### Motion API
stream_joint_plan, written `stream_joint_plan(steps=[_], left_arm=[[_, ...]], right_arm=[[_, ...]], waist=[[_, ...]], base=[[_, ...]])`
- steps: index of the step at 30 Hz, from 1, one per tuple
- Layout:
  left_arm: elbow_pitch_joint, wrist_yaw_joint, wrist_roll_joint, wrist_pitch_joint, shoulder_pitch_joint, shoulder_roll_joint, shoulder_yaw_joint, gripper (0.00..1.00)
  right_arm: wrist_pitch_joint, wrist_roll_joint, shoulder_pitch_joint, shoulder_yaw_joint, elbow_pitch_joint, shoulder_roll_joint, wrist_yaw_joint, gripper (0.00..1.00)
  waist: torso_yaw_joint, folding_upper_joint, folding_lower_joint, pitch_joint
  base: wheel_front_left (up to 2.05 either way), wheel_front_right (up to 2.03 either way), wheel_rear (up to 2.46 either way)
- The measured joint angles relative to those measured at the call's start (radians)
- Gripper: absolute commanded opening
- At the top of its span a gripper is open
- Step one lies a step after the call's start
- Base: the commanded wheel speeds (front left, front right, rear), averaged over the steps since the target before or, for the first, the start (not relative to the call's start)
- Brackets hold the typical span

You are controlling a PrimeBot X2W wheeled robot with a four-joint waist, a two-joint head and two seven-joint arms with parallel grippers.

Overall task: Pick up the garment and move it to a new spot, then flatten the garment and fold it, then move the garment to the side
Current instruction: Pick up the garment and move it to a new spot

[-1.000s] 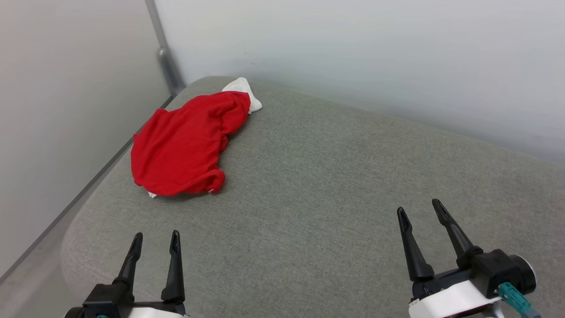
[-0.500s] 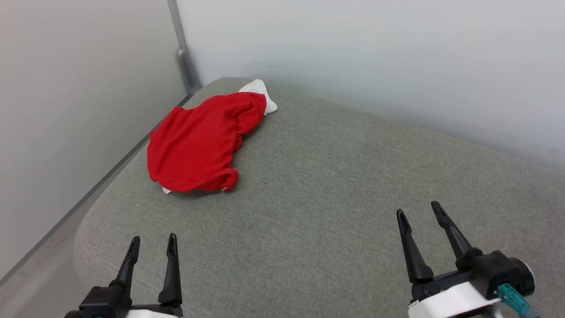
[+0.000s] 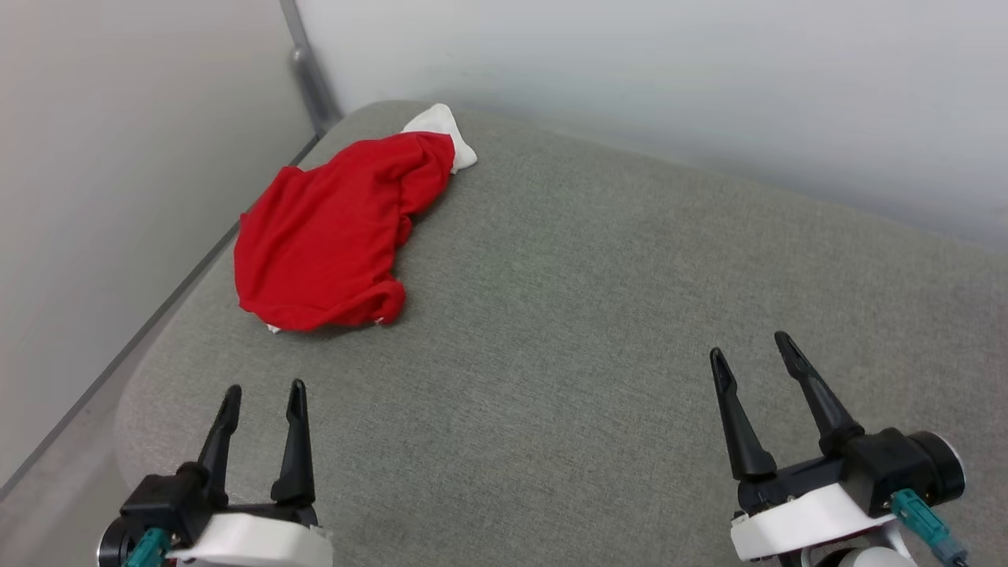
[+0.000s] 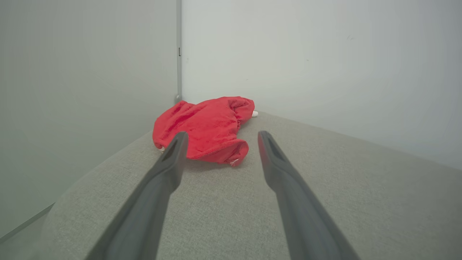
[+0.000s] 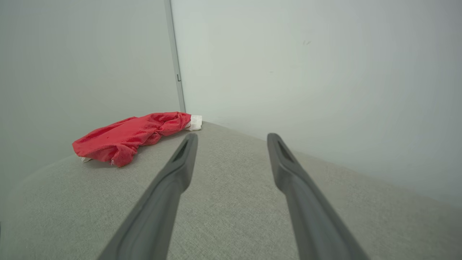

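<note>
Red and crumpled, the garment (image 3: 331,236) lies heaped at the far left corner of the grey cushion (image 3: 598,331). Near the cushion's front edge, the left gripper (image 3: 264,386) points toward it, jaws spread wide and empty. The right gripper (image 3: 748,344), well apart from it, also gapes empty.

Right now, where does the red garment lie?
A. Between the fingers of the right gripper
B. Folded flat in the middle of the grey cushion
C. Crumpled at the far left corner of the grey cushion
C: the garment lies in a crumpled heap at the far left corner of the grey cushion, ahead of the open left gripper and apart from the open right gripper.
</note>
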Motion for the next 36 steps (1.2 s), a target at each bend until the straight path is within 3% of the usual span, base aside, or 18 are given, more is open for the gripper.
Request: stream_joint_plan(steps=[4, 6, 12, 16, 17, 18, 23, 26, 29, 36], left_arm=[[0.035, -0.017, 0.004, 0.0, -0.092, 0.007, 0.003, 1.0], [0.044, -0.021, 0.005, 0.0, -0.157, 0.04, 0.002, 1.0], [0.155, -0.023, -0.09, 0.0, -0.382, 0.219, -0.043, 1.0], [0.246, -0.023, -0.284, 0.122, -0.555, 0.348, -0.078, 1.0], [0.246, -0.023, -0.284, 0.122, -0.555, 0.348, -0.078, 1.0], [0.273, -0.023, -0.352, 0.216, -0.629, 0.432, -0.102, 1.0], [0.372, -0.023, -0.558, 0.526, -0.76, 0.576, -0.131, 1.0], [0.442, -0.023, -0.693, 0.726, -0.822, 0.611, -0.121, 1.0], [0.501, -0.023, -0.754, 0.876, -0.861, 0.654, -0.118, 1.0], [0.581, -0.013, -0.809, 1.024, -0.894, 0.693, -0.117, 1.0]], right_arm=[[0.0, -0.042, -0.033, -0.004, -0.019, 0.0, 0.0, 1.0], [0.0, -0.061, -0.048, -0.007, -0.03, 0.001, 0.0, 1.0], [0.0, -0.104, -0.102, -0.024, -0.063, 0.001, 0.0, 1.0], [0.0, -0.126, -0.123, -0.028, -0.086, 0.001, 0.0, 1.0], [0.0, -0.126, -0.123, -0.028, -0.086, 0.001, 0.0, 1.0], [0.0, -0.139, -0.132, -0.027, -0.097, 0.001, 0.0, 1.0], [0.0, -0.148, -0.154, -0.019, -0.119, 0.001, 0.0, 1.0], [0.0, -0.153, -0.158, -0.016, -0.125, 0.001, 0.0, 1.0], [0.0, -0.155, -0.168, -0.008, -0.128, 0.001, 0.0, 1.0], [-0.001, -0.158, -0.179, 0.007, -0.143, 0.002, 0.0, 1.0]], waist=[[-0.024, 0.0, 0.0001, 0.067], [-0.037, 0.0, 0.0, 0.107], [-0.084, 0.0, 0.0002, 0.232], [-0.12, 0.0, 0.0002, 0.31], [-0.12, 0.0, 0.0002, 0.31], [-0.138, 0.0, 0.0002, 0.347], [-0.185, 0.0, 0.0003, 0.432], [-0.214, 0.0, 0.0003, 0.476], [-0.241, 0.0, 0.0002, 0.512], [-0.292, 0.0, 0.0002, 0.576]], base=[[0.0, 0.0, 0.0], [0.0, 0.0, 0.0], [0.0, 0.0, 0.0], [0.0, 0.0, 0.0], [0.0, 0.0, 0.0], [0.0, 0.0, 0.0], [0.0, 0.0, 0.0], [0.0, 0.0, 0.0], [0.0, 0.0, 0.0], [0.0, 0.0, 0.0]])
